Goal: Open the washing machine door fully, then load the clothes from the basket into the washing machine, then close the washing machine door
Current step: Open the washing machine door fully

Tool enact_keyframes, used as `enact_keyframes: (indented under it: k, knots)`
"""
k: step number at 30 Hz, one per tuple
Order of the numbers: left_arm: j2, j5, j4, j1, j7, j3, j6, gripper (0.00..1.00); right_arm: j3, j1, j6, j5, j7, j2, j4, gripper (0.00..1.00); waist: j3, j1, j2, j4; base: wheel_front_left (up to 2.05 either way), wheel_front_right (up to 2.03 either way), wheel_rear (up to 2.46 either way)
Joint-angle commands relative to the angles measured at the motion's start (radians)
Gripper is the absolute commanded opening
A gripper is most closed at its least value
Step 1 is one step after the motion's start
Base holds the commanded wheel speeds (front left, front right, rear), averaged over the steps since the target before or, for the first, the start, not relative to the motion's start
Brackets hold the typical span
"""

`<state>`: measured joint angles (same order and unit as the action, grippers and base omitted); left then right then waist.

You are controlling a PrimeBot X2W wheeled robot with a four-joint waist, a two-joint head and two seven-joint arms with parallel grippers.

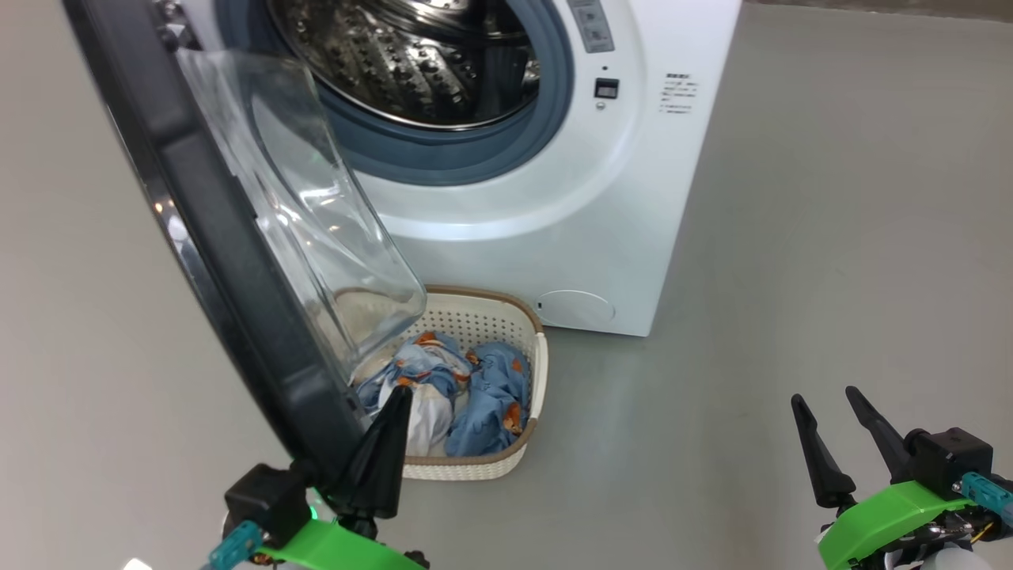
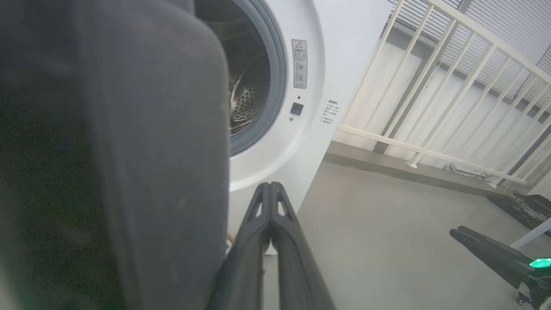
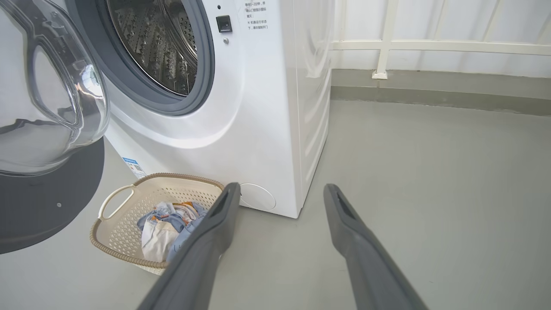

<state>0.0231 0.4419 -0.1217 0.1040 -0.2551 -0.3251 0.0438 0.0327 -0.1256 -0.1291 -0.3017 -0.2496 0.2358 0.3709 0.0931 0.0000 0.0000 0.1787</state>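
Floor point(image 1: 791, 261): grey, under the right gripper point(image 1: 823, 396) — its fingers stood spread, empty.
Left gripper point(image 1: 400, 400): pressed together, just beside the washing machine door point(image 1: 229, 261).
Risk: door hung close over the basket point(image 1: 540, 372) ahead — reaching the clothes point(image 1: 491, 388) could knock it.

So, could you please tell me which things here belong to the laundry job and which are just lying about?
Job: door, washer, basket, clothes, shut left gripper, open right gripper.
Just there: railing, floor.
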Motion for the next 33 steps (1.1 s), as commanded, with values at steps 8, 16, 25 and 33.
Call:
enact_keyframes:
  k: [8,16,25,33]
  knots:
    - [0.027,-0.024,0.084,-0.042,-0.007,0.105,-0.039,0.0,0.023,-0.004,-0.002,-0.003,-0.012,0.016,-0.028,1.0,0.01,0.0,0.0,0.051,0.0,0.0,0.0]
    - [0.027,-0.042,0.11,-0.073,-0.007,0.157,-0.064,0.0,0.025,-0.008,-0.002,-0.002,-0.012,0.018,-0.029,1.0,0.012,0.0,0.0,0.083,0.0,0.0,0.0]
    - [0.027,-0.065,0.131,-0.104,-0.007,0.263,-0.094,0.0,0.024,-0.002,-0.002,0.0,-0.012,0.018,-0.032,1.0,0.014,0.0,0.0,0.106,0.0,0.0,0.0]
    - [0.029,-0.073,0.122,-0.101,-0.007,0.376,-0.105,0.0,0.026,-0.011,-0.002,0.0,-0.012,0.02,-0.035,1.0,0.028,0.0,0.0,0.11,0.0,0.0,0.0]
